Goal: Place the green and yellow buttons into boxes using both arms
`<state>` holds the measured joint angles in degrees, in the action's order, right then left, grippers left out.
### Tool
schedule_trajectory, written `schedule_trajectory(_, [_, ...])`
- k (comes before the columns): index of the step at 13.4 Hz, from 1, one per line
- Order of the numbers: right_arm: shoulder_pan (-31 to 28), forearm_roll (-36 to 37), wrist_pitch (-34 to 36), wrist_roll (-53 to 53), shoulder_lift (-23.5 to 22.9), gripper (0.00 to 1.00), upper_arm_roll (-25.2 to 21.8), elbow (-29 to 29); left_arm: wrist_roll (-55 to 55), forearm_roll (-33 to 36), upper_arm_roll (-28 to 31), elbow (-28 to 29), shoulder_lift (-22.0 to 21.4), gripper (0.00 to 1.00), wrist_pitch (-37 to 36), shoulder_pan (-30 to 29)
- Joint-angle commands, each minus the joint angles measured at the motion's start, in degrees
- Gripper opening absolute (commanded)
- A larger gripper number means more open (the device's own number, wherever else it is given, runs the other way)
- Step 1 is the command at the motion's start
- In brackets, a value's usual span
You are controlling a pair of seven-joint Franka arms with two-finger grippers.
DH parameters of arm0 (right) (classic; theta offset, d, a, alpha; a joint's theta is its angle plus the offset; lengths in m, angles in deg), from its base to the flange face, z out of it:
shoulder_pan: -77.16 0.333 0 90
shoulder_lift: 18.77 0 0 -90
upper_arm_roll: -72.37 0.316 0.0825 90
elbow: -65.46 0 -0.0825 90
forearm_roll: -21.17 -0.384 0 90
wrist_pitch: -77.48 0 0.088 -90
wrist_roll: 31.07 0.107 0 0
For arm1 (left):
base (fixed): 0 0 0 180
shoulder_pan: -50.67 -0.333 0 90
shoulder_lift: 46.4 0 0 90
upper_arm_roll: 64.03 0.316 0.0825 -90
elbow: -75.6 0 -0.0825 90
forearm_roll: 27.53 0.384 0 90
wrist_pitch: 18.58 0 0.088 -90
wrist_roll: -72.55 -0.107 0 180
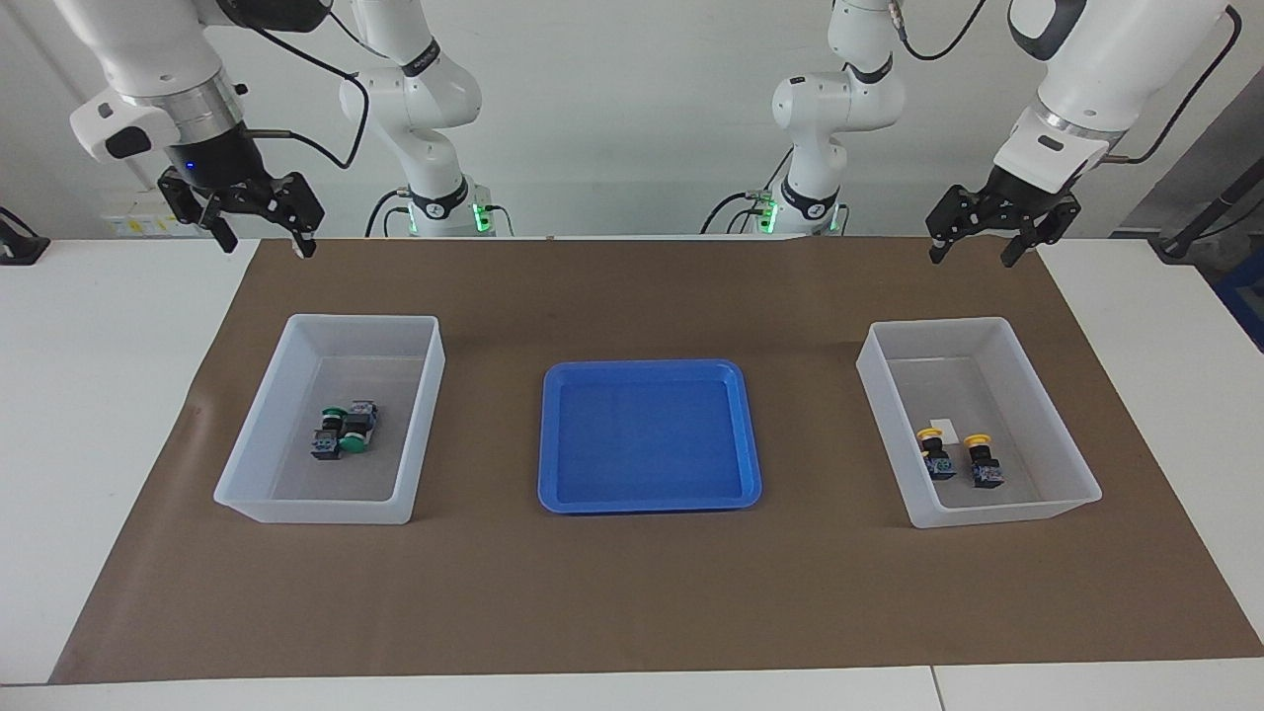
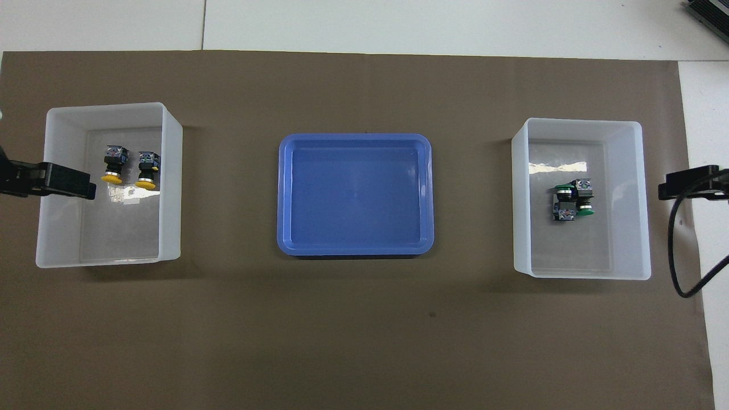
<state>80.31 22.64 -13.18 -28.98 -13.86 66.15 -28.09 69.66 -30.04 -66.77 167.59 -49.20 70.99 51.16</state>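
Your white desk [image 1: 89, 395] carries a brown mat [image 1: 632, 592] that covers most of it. Taking the overhead view as a clock face with the blue tray [image 2: 354, 245] at the hub, the robots stand at six o'clock.

The two white arms are the biggest things above the mat. You see the right arm [image 1: 158, 69] raised by the middle of the mat's three o'clock edge, at its own end of the desk, and the left arm [image 1: 1086, 69] raised by the middle of the matching edge at its end. Neither reaches into a box.

The blue tray lies flat at the middle of the mat. At three o'clock from it sits one translucent box [image 2: 621, 273], at nine o'clock the other box [image 2: 165, 188], each well apart from the tray.

The right hand [image 1: 259, 237] hangs open and holds nothing, up in the air near the three o'clock box. The left hand [image 1: 971, 249] also hangs open and holds nothing, up near the nine o'clock box.

Your green buttons [image 2: 571, 202] lie on the floor of the three o'clock box, the two touching, caps pointing opposite ways. Your yellow buttons [image 2: 130, 168] lie in the nine o'clock box, side by side and just apart, caps toward six o'clock, beside a small white label [image 1: 943, 429].
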Motion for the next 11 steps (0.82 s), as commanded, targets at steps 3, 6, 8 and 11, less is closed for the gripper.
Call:
schedule_trajectory(3, [-0.34,0.56,-0.3,1.26,1.15,1.0,0.51,-2.5,0.7,-0.91,0.02,2.14,-2.2,1.0,-0.28,-0.05])
schedule_trajectory(6, [-0.26,0.82,-1.19,1.17,1.24,1.0,0.51,-2.78,0.44,-0.39,0.02,2.23,-2.21,1.0,-0.19,-0.14])
schedule_trajectory(8, [0.0,0.82,-1.36,1.26,1.24,1.0,0.51,-3.04,0.17,2.76,-0.07,2.23,-2.12,1.0,-0.1,0.47])
schedule_trajectory(11, [0.01,0.82,-1.27,1.17,1.24,1.0,0.51,-3.04,0.7,3.4,-0.16,2.14,-2.12,1.0,0.43,0.65])
